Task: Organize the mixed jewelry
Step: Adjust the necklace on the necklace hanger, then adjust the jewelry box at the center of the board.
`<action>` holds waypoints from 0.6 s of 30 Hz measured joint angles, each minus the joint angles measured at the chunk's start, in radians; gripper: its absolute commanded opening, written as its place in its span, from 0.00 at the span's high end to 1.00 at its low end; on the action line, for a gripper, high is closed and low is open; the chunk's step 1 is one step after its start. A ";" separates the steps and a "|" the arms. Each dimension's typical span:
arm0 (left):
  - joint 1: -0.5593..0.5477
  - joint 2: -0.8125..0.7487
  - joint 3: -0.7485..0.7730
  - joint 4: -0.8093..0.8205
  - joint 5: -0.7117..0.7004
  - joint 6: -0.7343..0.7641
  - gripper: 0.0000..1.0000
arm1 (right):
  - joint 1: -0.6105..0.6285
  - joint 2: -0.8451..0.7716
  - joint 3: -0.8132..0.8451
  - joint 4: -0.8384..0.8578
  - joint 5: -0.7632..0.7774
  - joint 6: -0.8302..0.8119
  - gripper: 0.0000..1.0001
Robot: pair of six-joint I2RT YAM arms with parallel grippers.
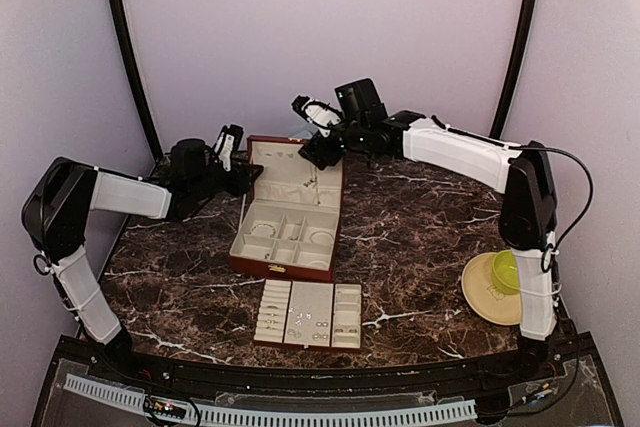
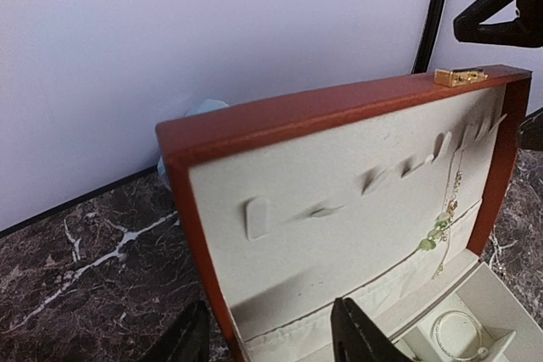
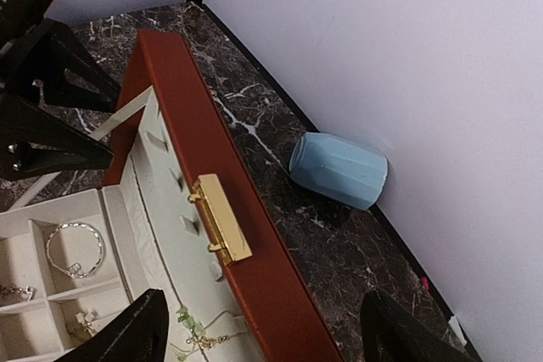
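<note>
- The mixed jewelry (image 1: pixel 318 321) lay as tiny shiny pieces in the slots of the cream-lined tray (image 1: pixel 270 313), which sat on the marble table (image 1: pixel 410 237) just in front of the red-brown box (image 1: pixel 282 269).
- More pieces showed inside the open box: a thin bracelet (image 3: pixel 75 247) lay in one compartment, and a gold chain with green beads (image 2: pixel 441 228) hung against the raised lid (image 2: pixel 339 108).
- A gold clasp (image 3: pixel 221 218) sat on the lid's top edge.
- The left gripper (image 2: pixel 271 336) was beside the lid's left edge, fingers spread and holding nothing.
- The right gripper (image 3: pixel 263 328) hovered above the lid's top edge, fingers wide apart and empty.
- A pale blue cup (image 3: pixel 339 169) lay on its side behind the box, near the wall.
- A yellow plate (image 1: pixel 488 292) carrying a green bowl (image 1: pixel 506 270) sat by the right arm's base, well apart from the box.
</note>
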 measured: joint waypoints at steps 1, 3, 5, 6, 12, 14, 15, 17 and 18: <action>0.000 -0.006 -0.001 0.000 0.001 0.000 0.45 | 0.000 -0.011 -0.002 0.000 -0.008 0.007 0.20; 0.000 -0.019 -0.002 0.000 0.000 -0.003 0.40 | 0.000 -0.047 -0.015 0.000 -0.024 0.029 0.19; 0.000 -0.037 -0.011 -0.001 -0.005 -0.013 0.35 | 0.000 -0.085 -0.031 0.005 -0.032 0.053 0.19; 0.000 -0.045 -0.016 -0.001 -0.010 -0.018 0.33 | 0.000 -0.111 -0.046 0.014 -0.033 0.072 0.19; 0.000 -0.127 -0.080 -0.026 -0.040 -0.098 0.32 | -0.004 -0.293 -0.200 0.048 0.024 0.245 0.20; 0.000 -0.163 -0.104 -0.053 -0.050 -0.135 0.32 | -0.004 -0.371 -0.287 0.058 0.063 0.332 0.20; 0.000 -0.187 -0.116 -0.069 -0.056 -0.156 0.32 | -0.004 -0.400 -0.323 0.061 0.076 0.364 0.20; 0.000 -0.232 -0.136 -0.106 -0.066 -0.193 0.31 | -0.004 -0.472 -0.422 0.076 0.103 0.451 0.20; 0.000 -0.256 -0.143 -0.127 -0.072 -0.211 0.31 | -0.004 -0.501 -0.469 0.079 0.111 0.493 0.21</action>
